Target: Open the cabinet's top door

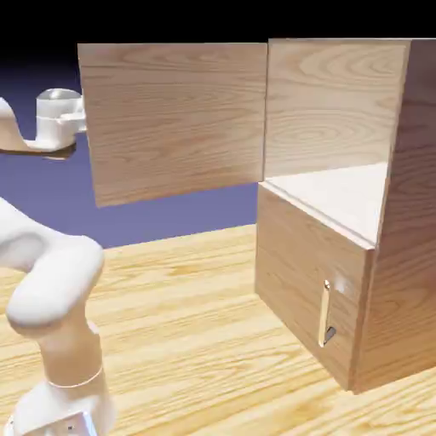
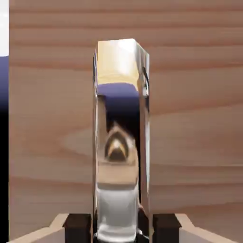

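Observation:
The cabinet (image 1: 392,281) stands at the exterior view's right. Its top door (image 1: 174,119) is swung wide open to the left, so the upper compartment (image 1: 341,192) with its pale floor is exposed. My white hand (image 1: 58,115) reaches the door's far edge from the left, and the panel hides its fingers. In the hand view the silver bar handle (image 2: 121,123) fills the middle, upright against the wood panel (image 2: 199,118). My gripper (image 2: 121,230) is shut on it, with a dark fingertip (image 2: 78,227) on each side.
The lower door (image 1: 298,281) is closed, its short silver handle (image 1: 326,313) facing front. The arm's elbow (image 1: 51,294) rises at the lower left above the wooden table (image 1: 187,315). Blue-violet backdrop lies behind.

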Controlling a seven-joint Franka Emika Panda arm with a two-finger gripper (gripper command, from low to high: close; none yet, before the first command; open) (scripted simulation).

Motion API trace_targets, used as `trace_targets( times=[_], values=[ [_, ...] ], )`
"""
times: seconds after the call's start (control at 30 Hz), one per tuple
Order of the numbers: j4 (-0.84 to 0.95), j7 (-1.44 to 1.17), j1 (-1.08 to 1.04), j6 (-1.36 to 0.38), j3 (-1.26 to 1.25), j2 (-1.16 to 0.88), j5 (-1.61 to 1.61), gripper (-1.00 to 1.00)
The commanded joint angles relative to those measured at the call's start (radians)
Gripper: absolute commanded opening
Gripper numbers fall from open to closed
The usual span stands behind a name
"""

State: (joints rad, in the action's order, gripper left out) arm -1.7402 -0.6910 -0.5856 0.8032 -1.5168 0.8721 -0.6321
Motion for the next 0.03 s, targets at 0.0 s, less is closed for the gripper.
trace_targets(
  times=[0.0],
  values=[
    [0.016,-0.006,-0.017,-0.007,-0.009,0.006,0.002,-1.0]
  ],
)
